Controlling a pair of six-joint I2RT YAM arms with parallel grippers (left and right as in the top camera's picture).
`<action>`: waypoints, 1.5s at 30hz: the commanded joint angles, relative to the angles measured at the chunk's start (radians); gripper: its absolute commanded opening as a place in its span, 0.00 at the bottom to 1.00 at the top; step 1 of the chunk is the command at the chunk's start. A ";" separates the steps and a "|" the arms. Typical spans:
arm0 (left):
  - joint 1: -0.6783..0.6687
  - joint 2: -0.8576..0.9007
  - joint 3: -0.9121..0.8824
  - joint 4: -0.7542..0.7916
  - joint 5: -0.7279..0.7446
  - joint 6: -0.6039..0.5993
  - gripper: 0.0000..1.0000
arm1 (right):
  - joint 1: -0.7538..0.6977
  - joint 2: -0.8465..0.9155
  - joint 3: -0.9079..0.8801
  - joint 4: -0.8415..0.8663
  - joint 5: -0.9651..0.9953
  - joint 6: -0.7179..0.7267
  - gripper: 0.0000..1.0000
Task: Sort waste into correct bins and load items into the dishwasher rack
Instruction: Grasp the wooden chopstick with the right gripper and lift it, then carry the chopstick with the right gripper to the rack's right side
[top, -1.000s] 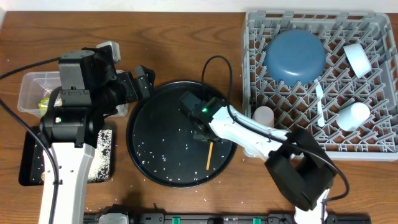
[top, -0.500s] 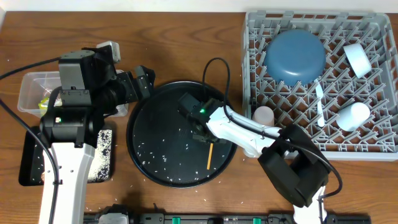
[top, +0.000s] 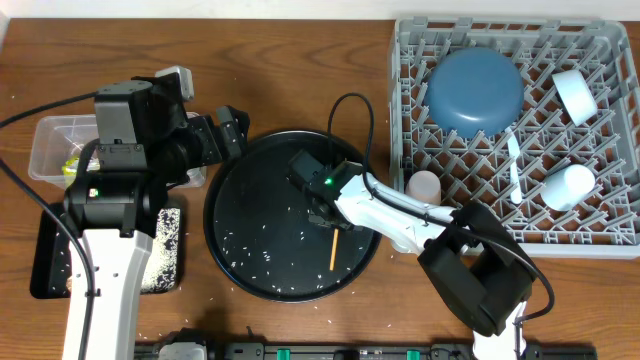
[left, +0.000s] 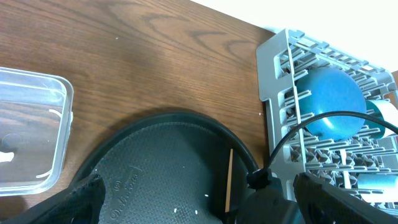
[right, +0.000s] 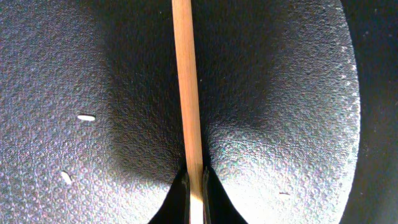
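Right pincer (right: 195, 182) clamped shut on the chopstick (right: 185, 87) near the round black tray's (top: 250, 195) centre. Stick's long axis runs from the jaws toward the tray's near rim. Dishwasher rack (top: 600, 242) sits right of the tray, so I judge this arm the nearer carrier. Left pincer (top: 227, 133), spread wide and empty, hangs over the tray's far-left rim.

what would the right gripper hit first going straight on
Most likely the round black tray just under its tips, though depth is unclear; the right gripper is shut on the chopstick.
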 joint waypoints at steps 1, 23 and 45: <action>0.004 -0.004 0.021 0.000 0.009 0.005 0.98 | -0.003 0.048 -0.029 -0.013 0.016 -0.030 0.01; 0.004 -0.004 0.021 0.000 0.009 0.005 0.98 | -0.056 -0.303 0.049 -0.086 0.018 -0.250 0.01; 0.004 -0.004 0.021 0.000 0.009 0.005 0.98 | -0.856 -0.589 0.027 -0.241 0.081 -1.061 0.01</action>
